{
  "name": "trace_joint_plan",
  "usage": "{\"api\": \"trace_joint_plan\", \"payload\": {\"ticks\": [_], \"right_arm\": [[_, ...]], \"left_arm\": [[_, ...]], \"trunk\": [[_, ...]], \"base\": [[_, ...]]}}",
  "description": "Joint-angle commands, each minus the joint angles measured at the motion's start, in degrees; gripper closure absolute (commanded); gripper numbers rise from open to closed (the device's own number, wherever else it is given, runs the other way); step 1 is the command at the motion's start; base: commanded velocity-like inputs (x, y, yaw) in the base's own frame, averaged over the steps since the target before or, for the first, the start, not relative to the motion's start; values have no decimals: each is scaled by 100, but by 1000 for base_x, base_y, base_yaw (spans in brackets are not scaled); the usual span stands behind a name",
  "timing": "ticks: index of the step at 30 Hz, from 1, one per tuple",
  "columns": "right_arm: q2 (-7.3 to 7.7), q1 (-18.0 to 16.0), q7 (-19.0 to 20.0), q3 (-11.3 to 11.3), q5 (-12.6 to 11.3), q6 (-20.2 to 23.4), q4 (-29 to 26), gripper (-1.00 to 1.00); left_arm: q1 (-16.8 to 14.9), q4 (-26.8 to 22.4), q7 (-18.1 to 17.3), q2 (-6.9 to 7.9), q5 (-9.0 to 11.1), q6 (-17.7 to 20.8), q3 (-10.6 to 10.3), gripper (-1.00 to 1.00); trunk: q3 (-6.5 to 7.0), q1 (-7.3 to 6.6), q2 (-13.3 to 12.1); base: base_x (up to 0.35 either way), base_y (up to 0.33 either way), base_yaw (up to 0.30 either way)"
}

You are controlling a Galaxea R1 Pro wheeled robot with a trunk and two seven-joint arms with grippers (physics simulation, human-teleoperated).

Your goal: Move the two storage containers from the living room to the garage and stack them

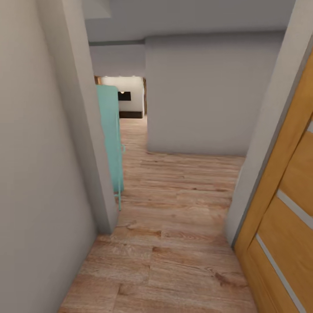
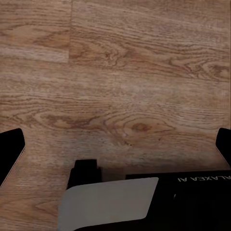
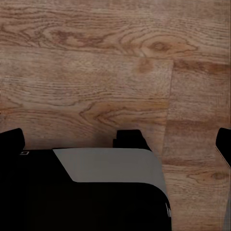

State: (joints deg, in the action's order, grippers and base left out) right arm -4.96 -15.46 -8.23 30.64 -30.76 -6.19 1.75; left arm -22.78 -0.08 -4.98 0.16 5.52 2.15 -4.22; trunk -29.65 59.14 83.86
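Rolling along a narrow hallway, the robot faces a light wood plank floor [image 1: 174, 243] that runs ahead between plain grey walls [image 1: 39, 174]. At the right edge stands an orange-wood door [image 1: 287, 226] with pale horizontal strips, swung open against the wall, so the passage is free. On the left, past a wall corner, a turquoise piece of furniture [image 1: 111, 134] leans out into the gap, narrowing the way. Far ahead, through an opening, a bright room with a dark low cabinet [image 1: 130, 114] shows small and unclear.

Both arms hang low with their cameras turned down at the planks, a sensible carry for driving since nothing sticks out toward the walls. In the left wrist view, the left gripper [image 2: 115, 144] has its dark fingertips at opposite edges of the picture, with bare wood between them: the jaws are spread wide and hold nothing. The right gripper [image 3: 115, 139] looks the same, its jaws released and empty over the floor.

Neither of the two storage containers is visible from here, and nothing is being carried. By my reading the robot is in transit through the house, probably heading for a container, so the stacking in the garage is not yet finished.
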Motion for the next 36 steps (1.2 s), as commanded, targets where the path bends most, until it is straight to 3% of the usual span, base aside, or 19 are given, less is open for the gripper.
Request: {"api": "trace_joint_plan", "payload": {"ticks": [1,36], "right_arm": [[-5,-6,-3,48,-53,-31,18,-100],[-2,-7,-3,48,-53,-31,18,-100]], "left_arm": [[-3,-1,-20,2,58,22,-44,-100],[-2,4,-20,2,55,29,-44,-100]], "trunk": [[-6,3,3],[-6,3,3]], "base": [[322,0,0],[322,0,0]]}}
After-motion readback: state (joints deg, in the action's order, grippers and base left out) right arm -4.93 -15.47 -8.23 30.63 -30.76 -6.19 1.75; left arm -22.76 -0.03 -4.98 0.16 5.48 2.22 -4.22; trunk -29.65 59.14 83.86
